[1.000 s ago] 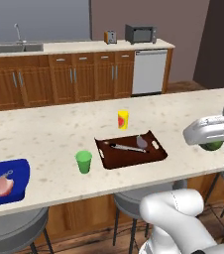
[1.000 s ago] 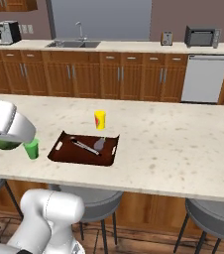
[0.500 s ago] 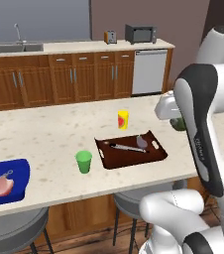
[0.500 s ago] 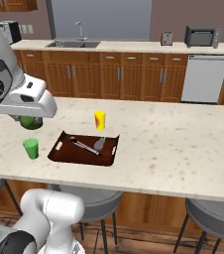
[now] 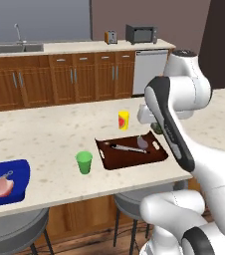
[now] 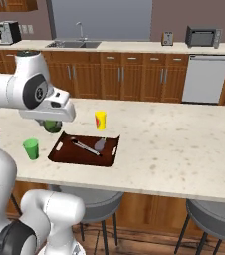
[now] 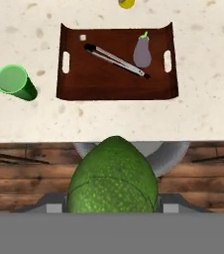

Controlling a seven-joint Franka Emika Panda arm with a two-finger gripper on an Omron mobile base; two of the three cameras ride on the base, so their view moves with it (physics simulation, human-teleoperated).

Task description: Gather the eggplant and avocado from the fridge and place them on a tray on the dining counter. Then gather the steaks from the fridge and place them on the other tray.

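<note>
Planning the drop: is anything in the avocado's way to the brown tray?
Nothing visible blocks the way. The avocado is held in the gripper. On the tray lie tongs and the eggplant; its near half is bare.

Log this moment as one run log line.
gripper: shut on green avocado | position: short of flat dark brown tray | tray holds: purple eggplant, metal tongs

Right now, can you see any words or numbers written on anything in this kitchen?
No readable text anywhere.
Yellow cup with a red patch: the patch is a blur, no letters can be made out.
Grey microwave oven on the wall counter: too small to show any label.
Flat dark brown tray, green plastic cup and green avocado: no markings.
</note>
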